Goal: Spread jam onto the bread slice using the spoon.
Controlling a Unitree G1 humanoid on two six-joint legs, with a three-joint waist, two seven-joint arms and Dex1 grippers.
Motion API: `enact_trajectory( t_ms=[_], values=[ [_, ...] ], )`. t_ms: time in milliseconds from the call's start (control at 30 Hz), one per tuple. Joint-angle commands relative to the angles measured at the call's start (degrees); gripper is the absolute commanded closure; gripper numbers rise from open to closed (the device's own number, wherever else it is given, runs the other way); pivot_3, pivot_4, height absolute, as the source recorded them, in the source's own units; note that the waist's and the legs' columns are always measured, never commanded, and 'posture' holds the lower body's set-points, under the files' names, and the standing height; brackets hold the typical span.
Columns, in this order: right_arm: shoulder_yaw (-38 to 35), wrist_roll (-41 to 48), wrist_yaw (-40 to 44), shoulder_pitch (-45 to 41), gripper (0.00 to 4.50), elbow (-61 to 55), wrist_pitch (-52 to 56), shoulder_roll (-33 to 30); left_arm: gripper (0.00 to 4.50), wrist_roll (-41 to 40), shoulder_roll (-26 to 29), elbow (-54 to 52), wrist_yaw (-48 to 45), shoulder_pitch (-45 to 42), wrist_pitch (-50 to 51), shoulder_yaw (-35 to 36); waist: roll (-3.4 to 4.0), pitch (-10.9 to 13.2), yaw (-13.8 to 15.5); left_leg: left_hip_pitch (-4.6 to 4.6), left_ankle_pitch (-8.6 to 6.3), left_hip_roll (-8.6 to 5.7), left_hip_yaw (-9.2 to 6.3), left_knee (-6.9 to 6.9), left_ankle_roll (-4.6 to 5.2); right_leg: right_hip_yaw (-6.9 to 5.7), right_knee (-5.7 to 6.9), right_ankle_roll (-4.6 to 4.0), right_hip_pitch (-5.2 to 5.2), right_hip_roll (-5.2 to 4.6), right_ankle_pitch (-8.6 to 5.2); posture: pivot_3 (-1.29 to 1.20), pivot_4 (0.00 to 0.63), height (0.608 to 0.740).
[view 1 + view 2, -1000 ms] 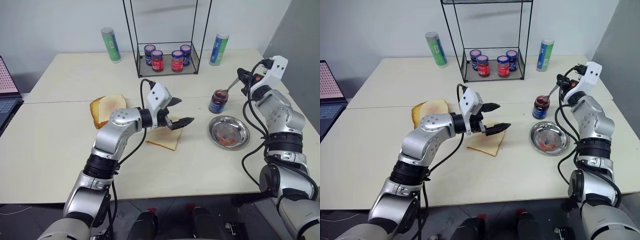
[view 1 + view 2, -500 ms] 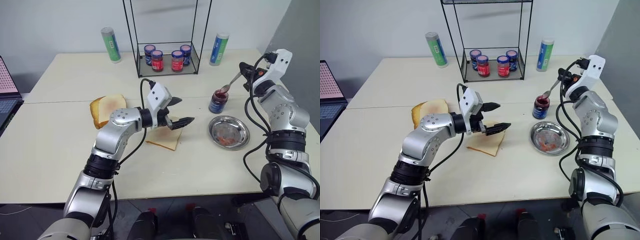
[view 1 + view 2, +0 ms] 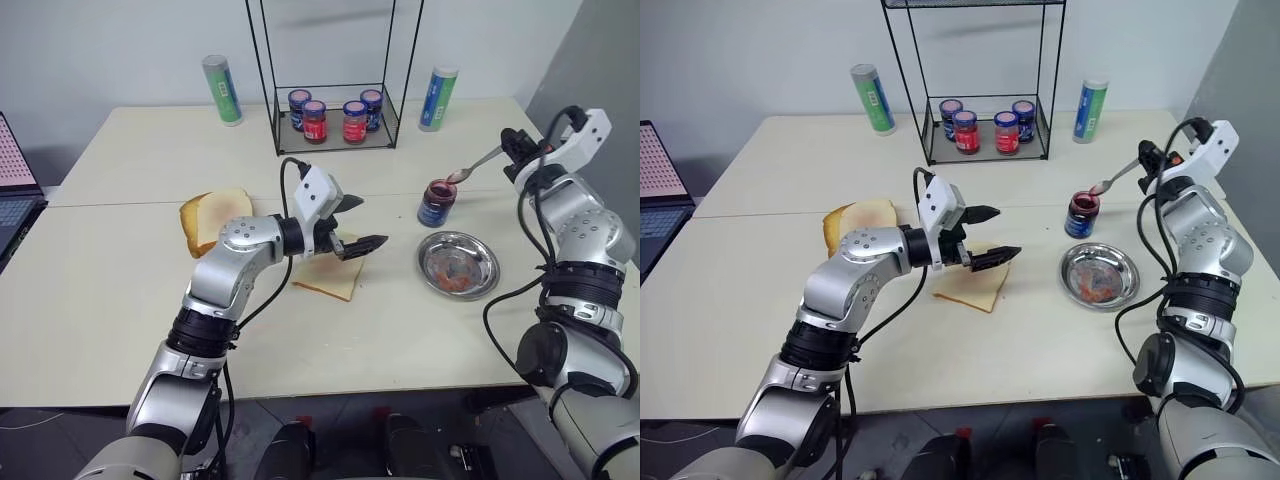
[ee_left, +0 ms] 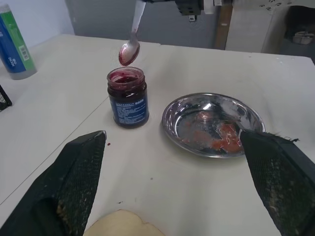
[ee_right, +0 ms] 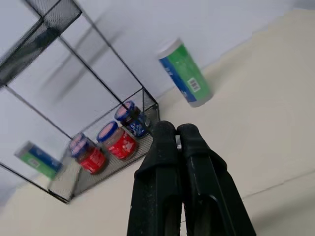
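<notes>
Left eye view: our right fingers [image 3: 511, 146] pinch the spoon [image 3: 476, 166] by its handle, its jam-coated bowl hanging just above the open jam [image 4: 127, 76] jar on the counter [image 3: 130, 290]. Our left fingers [image 3: 358, 222] gape wide, empty, hovering over the bread slice [image 3: 325, 278] beside the steel dish [image 3: 458, 264].

Glossy dark red-purple jam [image 4: 126, 76] shines in the small clear glass jar with its matt dark blue paper label [image 4: 129, 98], and a smear coats the bowl of the slim polished silver metal teaspoon [image 4: 130, 50]. Right of it, the round shallow steel dish [image 4: 183, 112] gleams mirror-bright under reddish smears, on the smooth matt cream table [image 3: 130, 290]. The thin pale cream bread slice [image 3: 327, 277] looks soft, dull and porous, and the left gripper's black fingers [image 4: 74, 187] look rough and grainy.
</notes>
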Motion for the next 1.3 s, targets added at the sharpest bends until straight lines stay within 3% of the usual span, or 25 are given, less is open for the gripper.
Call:
enact_trajectory(
  t_ms=[33,200,333,533,667,800,967,1300],
  values=[
    [-4.9,8.7,-6.0,-2.4,4.46,-6.4,4.9,2.3,0.0,-0.8,1.8,-2.4,-0.9,1.1,-1.0,2.1,0.01,0.0,-0.1,0.0,-0.01,0.01,0.0,0.0,0.01,0.0,0.0,0.0,0.0,0.0,0.0,0.0,0.15,0.74],
    [-5.5,14.9,-12.4,-3.0,4.46,-14.1,9.6,5.5,0.0,-2.0,4.4,-5.5,-1.9,4.1,-0.6,3.6,0.05,0.0,-0.4,0.0,-0.03,0.06,0.02,-0.03,0.06,0.05,0.05,0.0,-0.07,0.01,0.0,0.0,0.15,0.74],
    [1.5,18.1,-15.1,-0.9,4.46,-27.1,13.7,10.2,0.0,-3.6,8.9,-11.9,-2.4,10.6,0.5,7.6,0.09,0.0,-0.4,0.01,-0.04,0.12,-0.04,-0.04,0.08,0.07,0.03,0.0,-0.08,0.01,0.0,0.0,0.15,0.74],
    [19.7,12.2,-6.3,6.4,4.46,-41.6,12.4,10.9,0.0,-6.6,16.2,-20.9,-2.8,23.4,2.8,14.6,0.16,-0.1,-1.2,0.01,-0.05,0.2,-0.17,-0.09,0.09,0.1,-0.01,0.0,-0.12,0.02,0.0,0.0,0.15,0.74],
    [33.1,3.7,4.7,12.7,4.46,-46.0,5.7,7.5,0.0,-9.0,18.5,-28.0,-1.4,33.1,5.5,18.5,0.16,-0.1,-0.9,0.03,-0.06,0.16,-0.25,-0.04,0.1,0.07,-0.03,0.0,-0.04,-0.01,0.0,0.0,0.15,0.74],
    [41.9,-5.4,13.1,17.6,4.46,-44.5,-5.1,6.8,0.0,-10.6,18.0,-32.4,2.3,39.3,7.6,21.9,0.15,-0.1,-0.2,0.03,-0.06,0.17,-0.34,-0.02,0.1,0.03,-0.04,0.0,-0.03,-0.02,0.0,0.0,0.15,0.74],
    [46.7,-13.4,17.9,21.3,4.46,-39.1,-15.7,8.7,0.0,-10.7,17.5,-34.0,5.1,43.0,7.7,23.0,0.13,-0.1,0.0,0.06,-0.05,0.16,-0.47,-0.02,0.09,-0.09,-0.02,0.0,0.01,0.0,0.0,0.0,0.15,0.74],
    [46.0,-19.0,21.2,24.5,4.46,-23.4,-27.8,15.6,0.0,-11.7,17.8,-34.1,8.2,43.0,7.9,23.3,0.13,-0.1,0.1,0.07,-0.05,0.14,-0.49,-0.04,0.07,-0.1,-0.02,-0.01,0.0,0.01,0.0,0.0,0.15,0.74]
  ],
)
